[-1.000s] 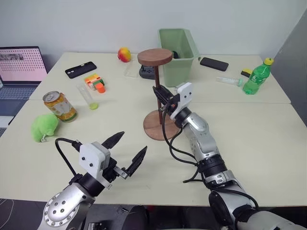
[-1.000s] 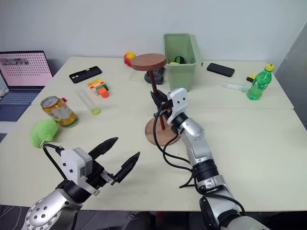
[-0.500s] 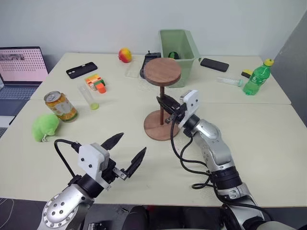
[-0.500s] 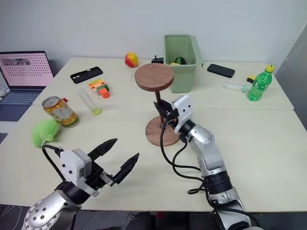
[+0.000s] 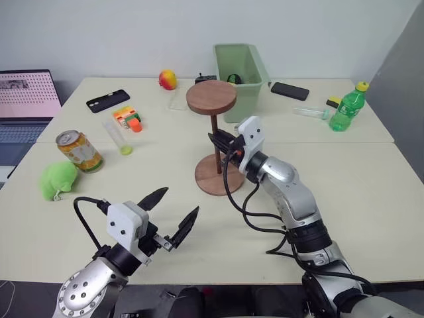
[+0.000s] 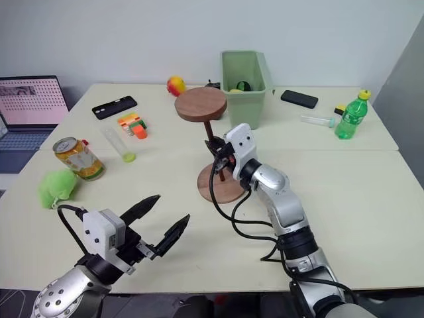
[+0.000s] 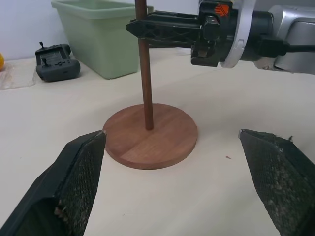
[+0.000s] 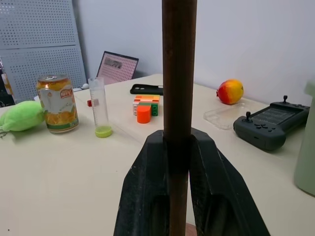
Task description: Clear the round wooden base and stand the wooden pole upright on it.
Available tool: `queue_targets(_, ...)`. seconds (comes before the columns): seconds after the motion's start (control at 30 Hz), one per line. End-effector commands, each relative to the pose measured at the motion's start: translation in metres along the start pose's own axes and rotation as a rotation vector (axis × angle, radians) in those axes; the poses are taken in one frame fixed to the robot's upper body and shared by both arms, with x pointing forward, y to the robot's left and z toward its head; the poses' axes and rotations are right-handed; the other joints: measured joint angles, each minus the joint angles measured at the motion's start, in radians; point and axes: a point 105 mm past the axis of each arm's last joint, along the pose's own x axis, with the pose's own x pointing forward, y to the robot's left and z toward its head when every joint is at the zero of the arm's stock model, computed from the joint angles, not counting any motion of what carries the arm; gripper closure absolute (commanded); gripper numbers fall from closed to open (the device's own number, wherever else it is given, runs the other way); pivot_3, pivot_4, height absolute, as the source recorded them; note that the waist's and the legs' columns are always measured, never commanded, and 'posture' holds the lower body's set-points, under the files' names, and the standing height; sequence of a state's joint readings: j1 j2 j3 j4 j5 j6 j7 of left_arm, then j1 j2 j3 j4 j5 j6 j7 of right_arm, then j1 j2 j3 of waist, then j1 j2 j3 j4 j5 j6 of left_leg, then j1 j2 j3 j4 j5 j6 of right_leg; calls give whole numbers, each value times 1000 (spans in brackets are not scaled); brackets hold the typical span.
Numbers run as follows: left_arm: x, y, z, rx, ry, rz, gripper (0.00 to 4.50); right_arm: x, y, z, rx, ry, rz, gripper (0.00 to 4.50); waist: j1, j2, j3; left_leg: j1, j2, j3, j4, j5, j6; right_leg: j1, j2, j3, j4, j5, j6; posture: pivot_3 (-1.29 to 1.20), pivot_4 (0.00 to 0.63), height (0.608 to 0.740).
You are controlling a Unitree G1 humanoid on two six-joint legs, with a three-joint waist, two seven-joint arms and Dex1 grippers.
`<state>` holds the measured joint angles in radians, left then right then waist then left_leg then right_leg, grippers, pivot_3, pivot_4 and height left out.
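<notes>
Since 1 second ago, wooden pole (image 5: pixel 214 144) straightened upright on round wooden base (image 5: pixel 219 181), clenched in right gripper (image 5: pixel 221 143); left gripper (image 5: pixel 173 213) released, lower left.

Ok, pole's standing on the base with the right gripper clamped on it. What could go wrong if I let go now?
The wooden pole carries its disc at the top, so it looks top-heavy; if its foot isn't seated in the round wooden base, it may topple on release. The right gripper could also drag it sideways while opening or pulling back. A fall could hit the green bin just behind.
</notes>
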<state>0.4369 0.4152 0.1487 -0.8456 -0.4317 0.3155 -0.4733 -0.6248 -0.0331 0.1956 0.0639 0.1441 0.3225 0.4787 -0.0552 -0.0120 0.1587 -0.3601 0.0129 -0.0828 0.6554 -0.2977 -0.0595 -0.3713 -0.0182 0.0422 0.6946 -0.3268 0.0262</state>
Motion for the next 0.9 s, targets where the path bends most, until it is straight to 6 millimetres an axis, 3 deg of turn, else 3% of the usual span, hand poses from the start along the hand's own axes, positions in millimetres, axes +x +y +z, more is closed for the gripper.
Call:
queue_targets(0.03, -2, 0, 5, 22, -29, -4, 0, -6, -1, -46, 92, 194, -7, 4292, -1, 0, 0, 0, 0, 0, -1, 0, 0, 0, 0, 0, 0, 0, 0, 0, 150, 740)
queue_targets(0.2, -3, -2, 2, 22, -30, -5, 0, -10, 2, -42, 58, 191, 25, 4292, -2, 0, 0, 1, 0, 0, -2, 0, 0, 0, 0, 1, 0, 0, 0, 0, 150, 740)
queue_targets(0.23, -3, -2, 2, 22, -30, -5, 0, -10, 2, -39, 54, 184, 31, 3590, -1, 0, 0, 1, 0, 0, -2, 0, 0, 0, 0, 1, 0, 0, 0, 0, 150, 740)
queue_targets(0.43, -3, -2, 2, 22, -33, -9, 0, -11, 8, -20, 38, 155, 75, 2136, 1, 1, 9, -8, 0, 1, -2, 0, 0, -8, -1, 1, -2, 0, 0, 0, 150, 740)
queue_targets(0.7, 0, 0, 1, 21, -33, -11, 0, -18, 8, -5, 20, 161, 110, 220, 1, 1, 9, -9, 1, 1, -10, 0, 0, -8, -1, 0, -12, 0, 0, 0, 150, 740)
queue_targets(0.77, 0, 3, 1, 22, -30, -8, 0, -22, 5, -3, 14, 172, 115, 61, 2, 1, 9, -10, 0, 1, -10, 0, 0, -8, -2, 0, -13, 0, 0, 0, 150, 740)
queue_targets(0.9, -2, 20, 0, -10, 68, -43, 0, -59, -11, 5, -18, 239, 163, 61, 17, 1, 9, -10, 0, 0, -10, 0, 0, -8, -2, -1, -13, 0, 0, 0, 150, 740)
